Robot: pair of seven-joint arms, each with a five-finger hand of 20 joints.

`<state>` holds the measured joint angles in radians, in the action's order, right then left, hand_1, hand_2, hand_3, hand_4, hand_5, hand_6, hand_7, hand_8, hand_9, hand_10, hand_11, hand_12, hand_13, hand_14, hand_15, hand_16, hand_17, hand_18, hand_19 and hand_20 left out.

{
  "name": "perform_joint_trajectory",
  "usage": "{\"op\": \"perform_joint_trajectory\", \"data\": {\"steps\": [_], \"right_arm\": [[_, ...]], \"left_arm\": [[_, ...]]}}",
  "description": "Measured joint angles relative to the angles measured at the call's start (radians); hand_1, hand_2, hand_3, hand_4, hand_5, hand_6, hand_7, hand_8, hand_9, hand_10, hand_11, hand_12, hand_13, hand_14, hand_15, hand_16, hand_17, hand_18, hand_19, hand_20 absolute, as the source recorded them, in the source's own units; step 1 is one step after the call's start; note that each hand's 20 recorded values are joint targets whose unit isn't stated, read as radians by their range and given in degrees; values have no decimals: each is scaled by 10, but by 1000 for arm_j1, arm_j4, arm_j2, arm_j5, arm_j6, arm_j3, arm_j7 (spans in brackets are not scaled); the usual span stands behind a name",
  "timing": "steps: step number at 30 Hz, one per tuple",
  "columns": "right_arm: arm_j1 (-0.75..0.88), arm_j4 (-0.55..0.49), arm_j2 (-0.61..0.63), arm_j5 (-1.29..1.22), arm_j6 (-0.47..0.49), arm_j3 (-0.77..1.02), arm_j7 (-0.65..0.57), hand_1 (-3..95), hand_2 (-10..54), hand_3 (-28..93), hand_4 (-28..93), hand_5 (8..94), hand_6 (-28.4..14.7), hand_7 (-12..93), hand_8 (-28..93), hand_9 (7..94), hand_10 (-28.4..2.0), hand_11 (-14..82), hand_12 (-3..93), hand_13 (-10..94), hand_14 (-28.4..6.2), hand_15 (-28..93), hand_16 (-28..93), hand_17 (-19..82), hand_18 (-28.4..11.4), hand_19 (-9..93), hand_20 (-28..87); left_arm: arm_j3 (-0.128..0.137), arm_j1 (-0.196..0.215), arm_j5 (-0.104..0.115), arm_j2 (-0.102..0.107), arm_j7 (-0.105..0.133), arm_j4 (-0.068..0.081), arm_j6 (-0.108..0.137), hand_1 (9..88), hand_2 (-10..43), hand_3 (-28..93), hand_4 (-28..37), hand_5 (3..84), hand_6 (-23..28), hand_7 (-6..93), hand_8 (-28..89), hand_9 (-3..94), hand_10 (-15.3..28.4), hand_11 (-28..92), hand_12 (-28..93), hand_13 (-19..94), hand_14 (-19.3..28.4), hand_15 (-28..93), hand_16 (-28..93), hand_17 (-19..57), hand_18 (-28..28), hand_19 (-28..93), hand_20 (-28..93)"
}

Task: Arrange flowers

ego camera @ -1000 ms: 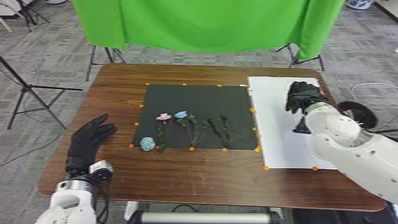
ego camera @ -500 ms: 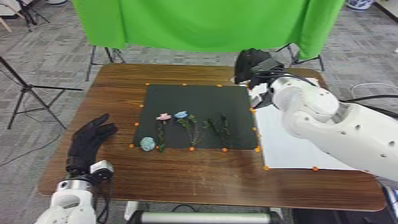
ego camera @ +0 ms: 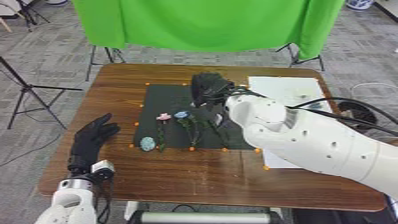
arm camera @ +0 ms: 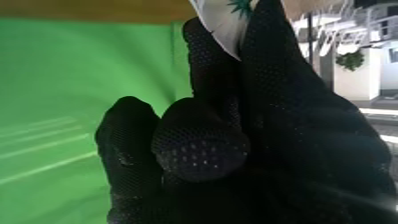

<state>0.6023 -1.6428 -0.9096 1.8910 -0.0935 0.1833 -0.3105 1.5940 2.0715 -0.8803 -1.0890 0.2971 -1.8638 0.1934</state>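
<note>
My right hand (ego camera: 208,88) is over the upper right part of the black mat (ego camera: 164,97), above the flowers. In the right wrist view, my right hand (arm camera: 200,145) has a white piece with a teal leaf-like pattern (arm camera: 222,17) pinched between its fingers. A pink flower (ego camera: 163,116) and a blue flower (ego camera: 181,114) lie side by side on the mat, stems towards the near edge. Green sprigs (ego camera: 215,131) lie right of them, partly under the arm. A pale blue oval piece (ego camera: 147,144) rests at the mat's near left corner. My left hand (ego camera: 91,140) lies relaxed, open, left of the mat.
Right of the black mat is a white sheet (ego camera: 275,85) with small pale marks or pieces (ego camera: 305,97) on it. Orange markers (ego camera: 192,148) line the mat. My right arm crosses the sheet. A green cloth (ego camera: 209,30) hangs behind the table.
My right hand has swung left from over the white sheet, past the table's far side, to above the black mat. The left hand has barely moved.
</note>
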Motion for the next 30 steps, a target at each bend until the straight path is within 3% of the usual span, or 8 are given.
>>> {"op": "perform_joint_trajectory", "data": {"steps": [30], "right_arm": [[36,50,-41,-65,40,12,-35,456,-95,635,-180,744,23,185,22,768,-118,146,163,903,-24,630,286,630,-145,932,594]], "left_arm": [[-9,-16,-2,1,-6,8,-16,192,-39,758,-283,482,13,148,-75,506,132,210,135,414,170,238,-12,99,118,43,184]]}}
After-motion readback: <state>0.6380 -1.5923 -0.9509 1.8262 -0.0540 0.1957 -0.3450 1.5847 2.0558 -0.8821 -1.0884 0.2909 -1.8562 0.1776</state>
